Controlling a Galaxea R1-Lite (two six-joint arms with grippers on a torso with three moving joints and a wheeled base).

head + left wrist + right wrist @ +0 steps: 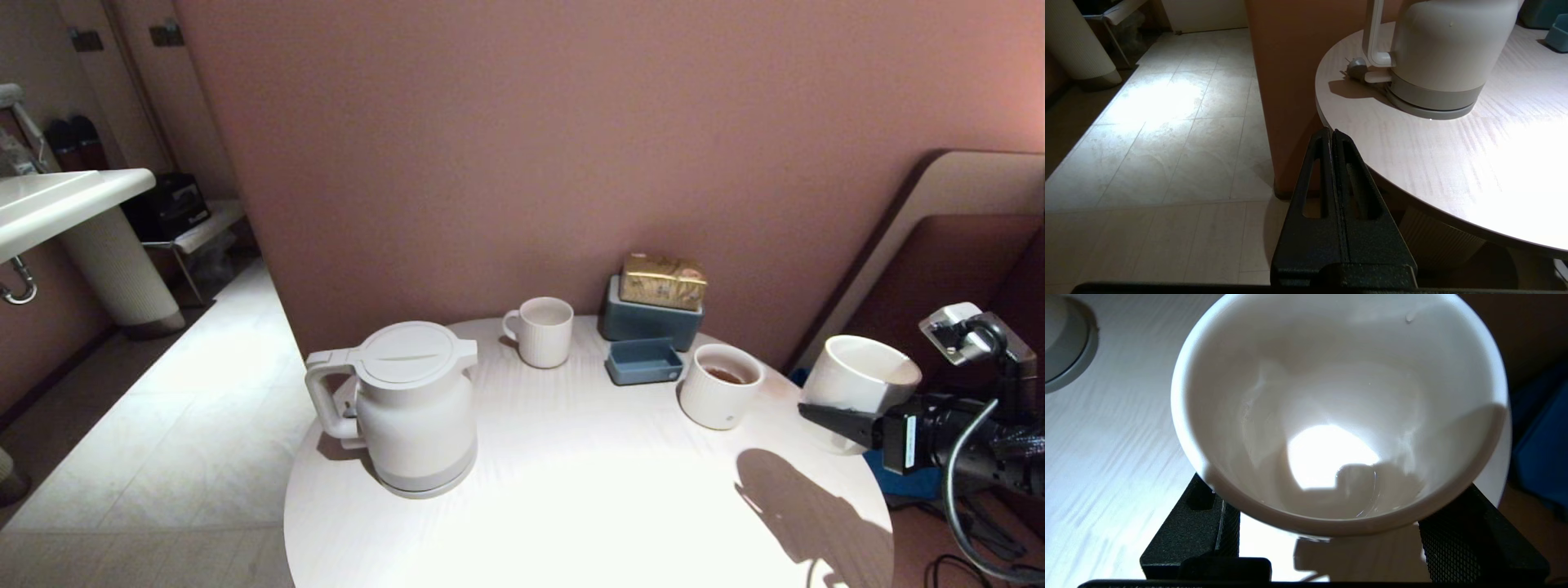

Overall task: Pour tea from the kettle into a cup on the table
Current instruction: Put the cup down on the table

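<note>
The white kettle (416,408) stands on the left of the round white table (571,506), lid shut and handle to the left; its lower body also shows in the left wrist view (1445,53). The cup (720,385), small and ribbed, stands right of centre with reddish-brown tea (725,376) in it. My right gripper (845,412) is shut on a wider white cup (861,371) at the table's right edge, held tilted. In the right wrist view that wider cup (1331,396) holds a trace of clear liquid between my right gripper's (1331,533) fingers. My left gripper (1332,132) is shut and empty beside the table's left edge.
A white mug with a handle (543,331) stands at the back. Beside it are a blue-grey box (649,325) with a gold packet (663,280) on top and a small blue tray (645,361). A washbasin (57,204) is far left, a chair back (963,245) right.
</note>
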